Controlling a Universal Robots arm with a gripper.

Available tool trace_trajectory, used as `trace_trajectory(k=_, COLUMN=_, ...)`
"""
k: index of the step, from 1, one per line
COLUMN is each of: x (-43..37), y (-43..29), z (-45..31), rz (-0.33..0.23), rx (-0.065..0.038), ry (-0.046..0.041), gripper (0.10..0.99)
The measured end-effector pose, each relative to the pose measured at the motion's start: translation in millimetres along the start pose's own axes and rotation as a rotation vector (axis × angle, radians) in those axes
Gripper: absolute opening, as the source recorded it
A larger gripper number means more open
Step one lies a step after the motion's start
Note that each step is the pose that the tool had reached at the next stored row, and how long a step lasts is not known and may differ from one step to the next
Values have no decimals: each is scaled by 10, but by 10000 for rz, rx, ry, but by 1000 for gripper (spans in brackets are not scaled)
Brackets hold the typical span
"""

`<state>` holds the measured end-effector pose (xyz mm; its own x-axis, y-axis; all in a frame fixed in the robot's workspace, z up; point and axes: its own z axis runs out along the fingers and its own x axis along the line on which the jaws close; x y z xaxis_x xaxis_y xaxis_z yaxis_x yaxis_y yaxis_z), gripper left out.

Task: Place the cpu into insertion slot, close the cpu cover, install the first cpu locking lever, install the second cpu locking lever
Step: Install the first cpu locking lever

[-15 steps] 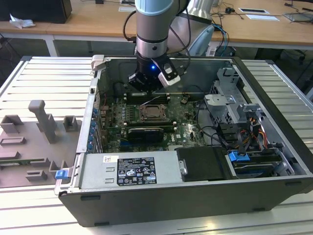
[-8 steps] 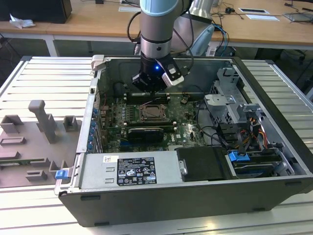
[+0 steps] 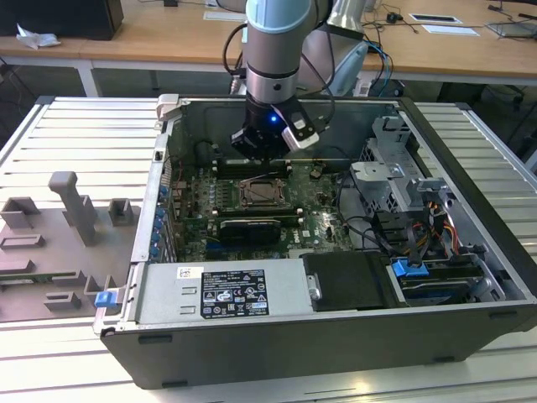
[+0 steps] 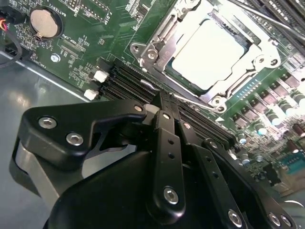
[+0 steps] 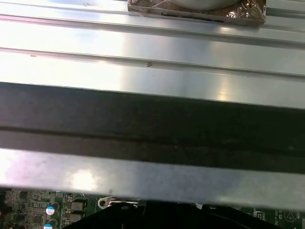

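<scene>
The computer case (image 3: 470, 252) is lying open, its green motherboard (image 3: 197, 201) facing up. The arm is holding the gripper (image 4: 164, 102), fingers clenched together on nothing, just at twelve o'clock of the insertion slot (image 4: 157, 43). The cpu (image 4: 209, 55) is sitting seated under the closed cpu cover (image 4: 236, 86), so a locking lever (image 4: 190, 99) looks like the step in hand; it calls for a careful sideways press beneath its catch.

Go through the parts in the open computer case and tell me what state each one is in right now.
Pale silver-grey square cpu: seated in the insertion slot.
Silvery metal frame cpu cover: closed down around the cpu.
Thin metal locking lever: lying along the socket edge by the gripper tips; whether latched, cannot tell.
Black gripper: fingertips together, holding nothing.
Dark computer case: open-sided.
</scene>
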<state>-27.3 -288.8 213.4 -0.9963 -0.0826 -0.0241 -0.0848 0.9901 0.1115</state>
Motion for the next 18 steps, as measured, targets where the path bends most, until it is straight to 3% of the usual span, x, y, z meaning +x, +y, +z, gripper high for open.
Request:
trace_trajectory(k=8, x=-62, y=-6, z=77, rz=1, rx=0, ry=0, gripper=106)
trace_trajectory(k=18, x=-64, y=-8, z=98, rz=-1, rx=43, ry=3, gripper=106)
